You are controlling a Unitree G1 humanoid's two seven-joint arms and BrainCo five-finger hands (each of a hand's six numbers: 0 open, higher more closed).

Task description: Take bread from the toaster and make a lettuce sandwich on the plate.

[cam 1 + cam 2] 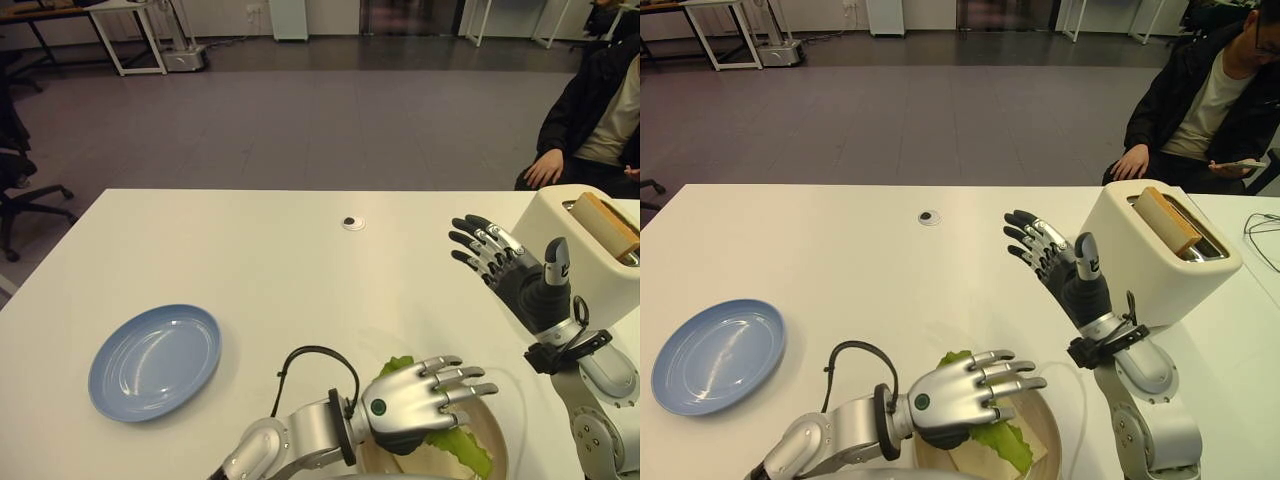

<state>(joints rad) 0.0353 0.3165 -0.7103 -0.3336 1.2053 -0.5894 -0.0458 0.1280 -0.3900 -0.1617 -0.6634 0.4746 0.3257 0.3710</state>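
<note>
Green lettuce (998, 442) on the plate (1051, 440) under the flat, released left hand (960, 395) — right hand (1065, 270) splayed, empty, beside the toaster (1140, 270).

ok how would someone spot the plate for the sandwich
Start at the white table and look to its near edge, right of the middle. The plate lies there under the left hand, round, tan and holding bread and lettuce, unlike the bare blue one.
</note>
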